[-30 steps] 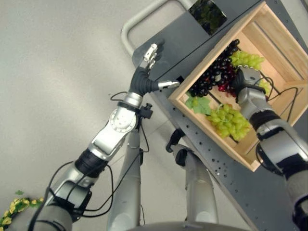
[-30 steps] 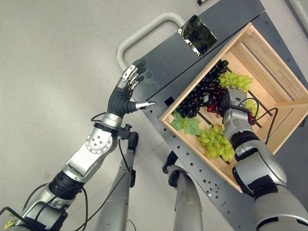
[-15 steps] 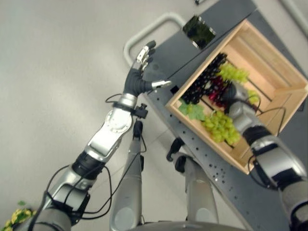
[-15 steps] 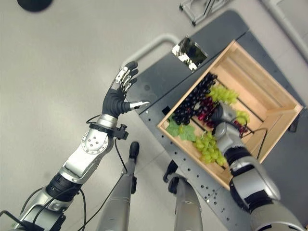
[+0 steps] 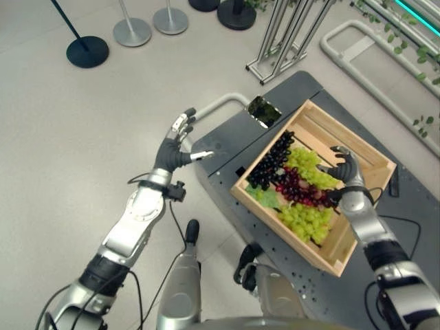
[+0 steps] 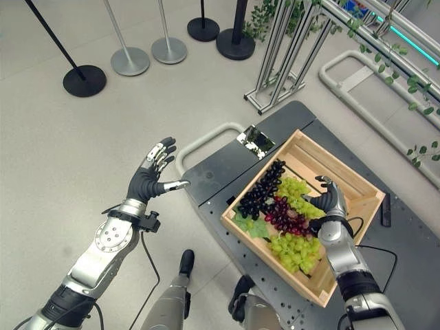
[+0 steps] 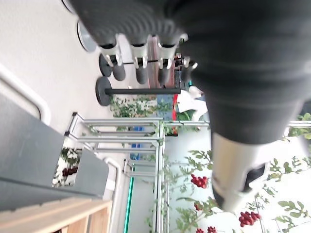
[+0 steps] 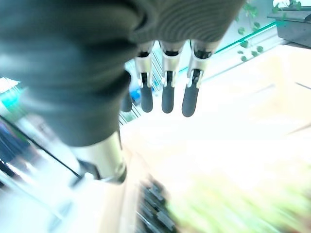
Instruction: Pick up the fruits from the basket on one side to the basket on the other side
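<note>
On the left, the left hand [image 6: 152, 173] is up in the air over the floor, just off the left edge of the grey cart [image 6: 218, 172]. Its fingers are spread out straight and it holds nothing. Near it, a white bar handle [image 6: 199, 144] curves round the cart's left end.

Next comes a small shiny plate [image 6: 256, 141] on the cart top, just by the far left corner of the wooden crate [image 6: 337, 162].

The crate sits on the cart, and the fruit is inside it — mostly on its left side. A bunch of dark grapes [image 6: 260, 192] lies along the left wall. Red grapes [image 6: 287, 214] are in the middle. One bunch of green grapes [image 6: 297, 190] lies past them, and another bunch of green grapes [image 6: 294, 250] lies by the near wall. A green leaf [image 6: 250, 225] sits in the near left corner.

The right hand [image 6: 326, 201] is over the crate, by the far green bunch — fingers loose and open, not gripping any fruit.
</note>
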### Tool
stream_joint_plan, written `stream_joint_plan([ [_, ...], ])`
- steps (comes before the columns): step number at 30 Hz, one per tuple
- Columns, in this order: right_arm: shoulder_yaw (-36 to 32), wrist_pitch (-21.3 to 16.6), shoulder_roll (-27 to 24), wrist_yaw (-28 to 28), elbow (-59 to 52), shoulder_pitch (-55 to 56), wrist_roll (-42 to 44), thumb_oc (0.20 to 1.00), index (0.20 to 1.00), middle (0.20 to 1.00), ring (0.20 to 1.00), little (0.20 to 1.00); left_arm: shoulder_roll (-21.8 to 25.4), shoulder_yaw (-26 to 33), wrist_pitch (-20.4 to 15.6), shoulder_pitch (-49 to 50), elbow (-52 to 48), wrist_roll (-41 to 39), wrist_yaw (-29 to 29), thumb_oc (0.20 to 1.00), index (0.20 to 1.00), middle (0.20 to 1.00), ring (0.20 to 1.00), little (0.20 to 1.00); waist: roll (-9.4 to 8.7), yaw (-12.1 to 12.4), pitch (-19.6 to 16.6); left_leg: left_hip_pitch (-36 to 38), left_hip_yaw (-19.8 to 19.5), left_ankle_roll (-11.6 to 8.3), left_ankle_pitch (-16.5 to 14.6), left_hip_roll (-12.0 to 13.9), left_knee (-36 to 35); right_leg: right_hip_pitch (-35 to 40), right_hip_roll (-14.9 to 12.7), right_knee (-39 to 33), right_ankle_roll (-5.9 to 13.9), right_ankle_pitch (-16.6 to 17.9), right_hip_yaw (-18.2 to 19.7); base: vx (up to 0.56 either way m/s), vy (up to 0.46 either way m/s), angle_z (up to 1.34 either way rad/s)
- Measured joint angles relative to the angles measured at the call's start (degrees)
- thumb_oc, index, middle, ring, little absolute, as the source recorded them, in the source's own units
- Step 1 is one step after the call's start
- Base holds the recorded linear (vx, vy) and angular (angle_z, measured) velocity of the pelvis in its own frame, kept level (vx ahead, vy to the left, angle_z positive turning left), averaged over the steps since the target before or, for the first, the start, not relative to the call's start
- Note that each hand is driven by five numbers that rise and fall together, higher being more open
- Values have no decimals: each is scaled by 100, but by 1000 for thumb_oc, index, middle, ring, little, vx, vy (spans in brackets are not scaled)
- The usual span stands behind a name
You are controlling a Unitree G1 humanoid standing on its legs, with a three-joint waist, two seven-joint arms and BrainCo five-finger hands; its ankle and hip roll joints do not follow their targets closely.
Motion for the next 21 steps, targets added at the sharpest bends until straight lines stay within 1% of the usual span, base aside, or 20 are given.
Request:
stream_joint_plan([
  [1, -122, -9, 4, 0, -195, 71, -8, 200, 200, 200, 200, 200, -19, 67, -1, 78, -1, 0, -30, 1000, 1000, 1000, 1000, 1000, -11, -3, -107, 154, 44, 12, -21, -10, -62, 189, 17, -175, 33, 45, 8, 83, 15, -6],
  [2, -150, -23, -4, -1, -230, 93, -10, 200, 200, 200, 200, 200, -20, 68, -1, 111, 0, 1, -54, 1000, 1000, 1000, 1000, 1000, -17, -18, -217, 167, 48, 18, -32, -16, -80, 225, 20, -251, 46, 62, 7, 132, 19, -5],
  [4, -200, -43, -13, 11, -243, 121, -13, 200, 200, 200, 200, 200, -31, 59, -2, 188, -2, 1, -155, 1000, 1000, 1000, 1000, 1000, -70, -24, -598, 307, 89, 24, -39, -25, -209, 412, 91, -533, 80, 150, 11, 145, 21, -4],
  [6, -221, -51, -15, 27, -281, 125, -14, 200, 200, 200, 200, 200, -33, 62, -2, 229, -1, 1, -207, 1000, 1000, 1000, 1000, 1000, -98, -29, -683, 451, 129, 24, -49, -13, -290, 573, 96, -682, 86, 195, 18, 93, 14, -10],
  [7, -235, -57, -19, 73, -305, 129, -16, 200, 200, 200, 200, 200, -32, 61, -1, 315, -1, 2, -246, 1000, 1000, 1000, 1000, 1000, -131, -21, -776, 615, 194, 21, -52, -4, -377, 718, 135, -820, 92, 238, 78, 60, 6, -17],
  [9, -221, -75, -90, 251, -274, 174, -25, 200, 200, 200, 200, 200, -33, 58, -1, 404, -1, 2, -329, 1000, 1000, 1000, 1000, 1000, -175, -22, -988, 656, 230, 13, -85, 10, -414, 795, 172, -975, 97, 294, 112, 71, 9, -12],
  [10, -220, -75, -125, 312, -273, 215, -54, 404, 404, 404, 404, 404, -30, 60, 0, 422, -4, 2, -353, 1000, 1000, 1000, 1000, 1000, -196, -12, -1043, 662, 242, 13, -85, 15, -427, 806, 184, -1009, 95, 312, 123, 30, -8, -7],
  [11, -212, -78, -137, 379, -227, 246, -71, 1000, 1000, 1000, 1000, 1000, -29, 67, 6, 472, -5, 2, -372, 1000, 1000, 1000, 1000, 1000, -231, -15, -1087, 720, 256, 12, -84, 17, -445, 869, 205, -1051, 95, 328, 128, 4, -12, -6],
  [14, 10, -52, -134, 613, 19, 312, -116, 1000, 1000, 1000, 1000, 1000, -57, 36, 20, 521, -67, -1, -439, 1000, 1000, 1000, 1000, 1000, -311, 11, -1130, 691, 275, 12, -78, 24, -429, 829, 230, -1026, 92, 333, 131, -188, -46, -2],
  [16, 373, -40, -91, 671, 569, 128, -125, 1000, 1000, 1000, 1000, 1000, -79, -21, 19, 389, -129, -7, -430, 1000, 1000, 1000, 1000, 1000, -362, 0, -1113, 293, 287, 10, -78, 61, -219, 456, 237, -834, 85, 312, 129, -236, -61, 2],
  [17, 716, 10, -129, 770, 794, 60, -173, 1000, 1000, 1000, 1000, 1000, -60, -121, 19, 264, -148, -67, -430, 1000, 1000, 1000, 1000, 1000, -373, 2, -1039, -25, 246, 4, -82, 74, -54, 181, 222, -726, 102, 301, 124, -78, -19, 5],
  [18, 830, 11, -88, 818, 893, 26, -221, 1000, 1000, 1000, 1000, 1000, -67, -134, 20, 209, -143, -68, -427, 1000, 1000, 1000, 1000, 1000, -358, 19, -914, -133, 211, -1, -72, 77, 30, 105, 253, -679, 85, 311, 102, -259, -55, 8],
  [19, 884, 34, -2, 878, 1019, -6, -236, 1000, 1000, 1000, 1000, 1000, -68, -131, 34, 177, -142, -68, -417, 1000, 1000, 1000, 1000, 1000, -339, 15, -719, -173, 196, 1, -68, 84, 76, 76, 223, -646, 60, 323, 99, -191, -36, 6],
  [20, 931, 28, 20, 868, 1093, -8, -241, 1000, 1000, 1000, 1000, 1000, -132, -150, 32, 160, -135, -83, -383, 1000, 1000, 1000, 1000, 1000, -272, 100, -612, -268, 194, 0, -47, 80, 152, -24, 239, -538, 65, 315, 78, -283, -62, 14],
  [21, 1087, 26, -46, 881, 1332, -120, -256, 1000, 1000, 1000, 1000, 1000, -158, -173, 22, -49, -144, -188, -315, 1000, 1000, 1000, 1000, 1000, -220, 155, -295, -418, 130, -5, -49, 95, 266, -159, 183, -336, 8, 241, -4, -99, -26, 18],
])
